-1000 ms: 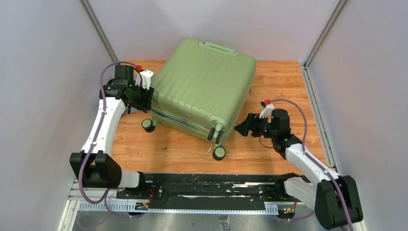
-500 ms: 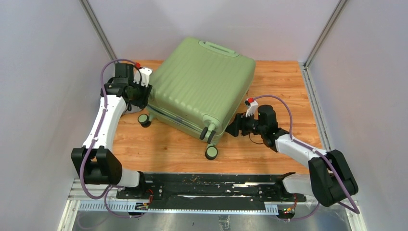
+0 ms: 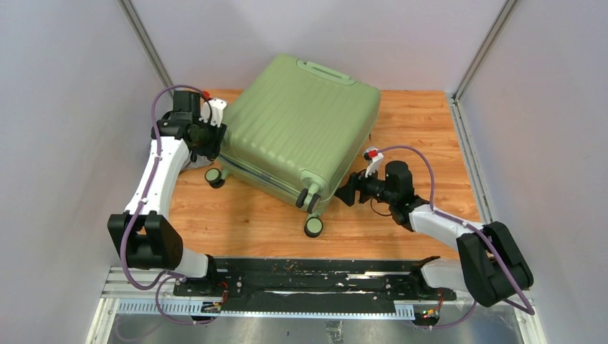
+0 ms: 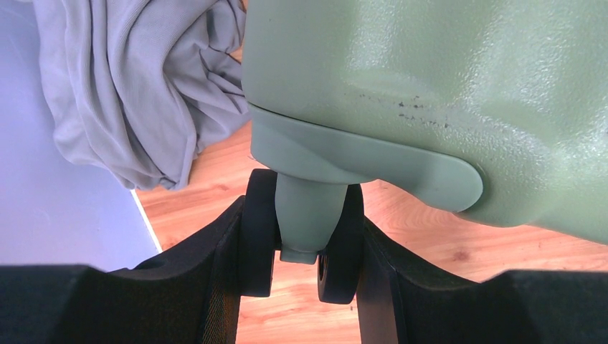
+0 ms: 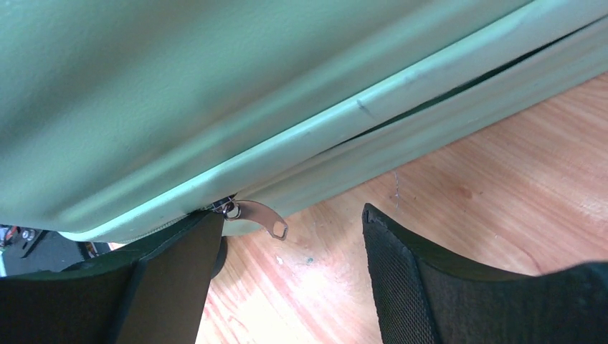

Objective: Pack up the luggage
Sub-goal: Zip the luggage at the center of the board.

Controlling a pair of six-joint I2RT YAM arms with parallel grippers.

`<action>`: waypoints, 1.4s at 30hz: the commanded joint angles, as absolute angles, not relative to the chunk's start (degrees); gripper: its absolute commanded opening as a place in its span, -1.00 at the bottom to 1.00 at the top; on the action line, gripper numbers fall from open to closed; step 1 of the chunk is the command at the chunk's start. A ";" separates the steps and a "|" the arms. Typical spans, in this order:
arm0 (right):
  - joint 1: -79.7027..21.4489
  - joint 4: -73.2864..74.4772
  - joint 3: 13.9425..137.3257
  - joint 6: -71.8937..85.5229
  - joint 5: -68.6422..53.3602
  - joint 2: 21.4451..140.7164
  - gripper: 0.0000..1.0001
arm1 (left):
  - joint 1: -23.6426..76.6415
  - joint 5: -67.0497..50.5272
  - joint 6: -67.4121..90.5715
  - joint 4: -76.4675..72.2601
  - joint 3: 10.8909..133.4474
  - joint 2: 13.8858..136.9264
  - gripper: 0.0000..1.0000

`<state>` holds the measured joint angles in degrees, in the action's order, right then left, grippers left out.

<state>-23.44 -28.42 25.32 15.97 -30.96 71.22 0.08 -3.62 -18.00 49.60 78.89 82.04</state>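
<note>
The luggage (image 3: 301, 129) lies flat with its lid down on the wooden table (image 3: 423, 129), handle end toward the back wall. The left gripper (image 3: 211, 140) is clamped on a caster wheel (image 4: 259, 229) at the near-left corner, one finger on each side. The right gripper (image 3: 347, 192) is spread apart and holds nothing, low at the shell's right edge. The metal zipper pull (image 5: 259, 213) sits just inside its left finger. A dark gap (image 5: 459, 89) shows along the seam. A grey garment (image 4: 143, 93) lies bunched outside the case.

The step in hand is likely grabbing the pull. The right gripper should centre the tab between its pads, pinch it flat, and drag along the seam line, not outward. The left gripper's wheel hold should brace the case against sliding.
</note>
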 commanded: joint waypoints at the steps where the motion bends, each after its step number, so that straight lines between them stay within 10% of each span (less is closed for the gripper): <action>1: -24.96 -36.48 22.99 11.24 -32.99 72.28 0.50 | 0.18 -4.17 -12.49 41.99 83.32 81.73 -0.72; 7: -24.99 -40.32 22.78 10.64 -36.75 74.91 0.37 | 0.18 -4.41 -12.61 42.16 84.62 82.54 -0.72; 27: -24.96 -41.12 19.09 12.49 -33.13 72.64 -0.96 | 0.18 -5.12 -13.41 43.25 85.17 82.39 -0.73; 42: -29.28 -37.13 16.61 15.12 -32.97 64.58 -1.00 | 0.18 -6.31 -11.92 43.27 84.50 81.83 -0.72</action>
<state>-25.82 -40.27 18.15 14.35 -34.13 68.07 0.08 -3.55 -18.39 51.22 81.28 83.42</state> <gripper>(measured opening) 0.009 0.489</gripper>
